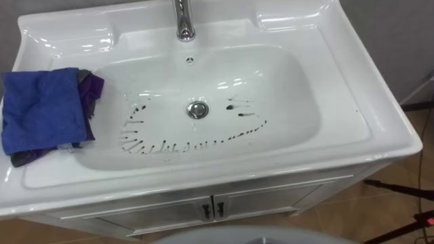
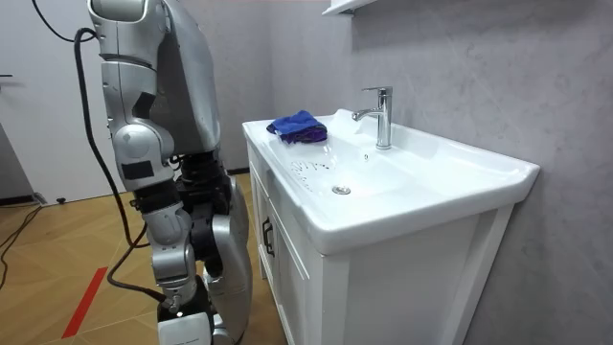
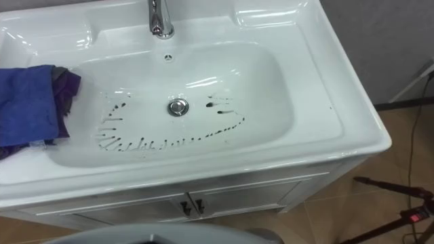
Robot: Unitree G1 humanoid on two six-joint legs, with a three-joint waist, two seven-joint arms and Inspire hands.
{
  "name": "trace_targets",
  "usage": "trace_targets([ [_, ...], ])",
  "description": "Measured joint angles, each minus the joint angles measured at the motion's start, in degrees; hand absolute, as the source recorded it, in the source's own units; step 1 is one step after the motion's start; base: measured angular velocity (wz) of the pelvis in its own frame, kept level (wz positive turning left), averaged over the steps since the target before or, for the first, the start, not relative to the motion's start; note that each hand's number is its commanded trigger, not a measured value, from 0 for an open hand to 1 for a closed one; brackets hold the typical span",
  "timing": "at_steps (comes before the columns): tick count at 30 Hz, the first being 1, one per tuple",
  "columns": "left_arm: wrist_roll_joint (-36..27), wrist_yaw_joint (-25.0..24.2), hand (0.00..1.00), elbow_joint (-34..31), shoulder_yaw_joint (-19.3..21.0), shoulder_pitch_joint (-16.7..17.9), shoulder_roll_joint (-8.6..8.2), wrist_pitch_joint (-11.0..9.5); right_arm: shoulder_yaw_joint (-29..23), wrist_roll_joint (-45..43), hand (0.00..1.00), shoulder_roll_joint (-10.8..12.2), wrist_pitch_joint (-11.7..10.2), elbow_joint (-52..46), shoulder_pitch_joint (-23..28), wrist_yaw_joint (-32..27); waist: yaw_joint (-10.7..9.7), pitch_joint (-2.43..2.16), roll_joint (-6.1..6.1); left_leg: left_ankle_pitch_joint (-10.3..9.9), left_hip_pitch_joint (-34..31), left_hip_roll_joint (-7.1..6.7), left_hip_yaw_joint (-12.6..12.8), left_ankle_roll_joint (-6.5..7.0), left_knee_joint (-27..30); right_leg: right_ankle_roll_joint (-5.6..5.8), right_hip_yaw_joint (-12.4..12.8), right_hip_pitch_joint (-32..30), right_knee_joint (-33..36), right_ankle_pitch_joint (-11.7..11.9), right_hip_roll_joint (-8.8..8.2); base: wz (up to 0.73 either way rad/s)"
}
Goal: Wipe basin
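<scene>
A white basin (image 1: 298, 102) (image 3: 271, 88) (image 2: 412, 177) sits in a white vanity top. Dark streaky marks (image 1: 169, 146) (image 3: 149, 142) curve across its floor, from the left side round the front to right of the metal drain (image 1: 197, 109) (image 3: 178, 106). A blue cloth (image 1: 44, 112) (image 3: 27, 105) (image 2: 297, 125) with a purple and grey piece under it lies bunched on the left rim, partly over the basin's edge. In the room view the robot stands upright in front of the vanity, at the room view's left.
A chrome tap (image 1: 183, 20) (image 2: 381, 115) stands at the back middle of the basin. Below are cabinet doors with dark handles (image 1: 211, 209). A tripod leg (image 1: 400, 190) lies on the wooden floor at the right. A grey wall is behind.
</scene>
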Motion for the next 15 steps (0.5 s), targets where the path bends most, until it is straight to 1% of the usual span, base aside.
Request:
trace_targets([
  [15, 0.0, 0.02, 0.0, 0.0, 0.0, 0.15, 0.0, -0.07, 0.0, 0.13, 0.0, -0.02, 0.02, 0.01, 0.08, 0.61, 0.01, -0.09, -0.2, 0.0, 0.04, 0.0, 0.0, 0.0, 0.11, 0.0, 0.03, 0.03, 0.06, 0.0, 0.0, 0.0],
])
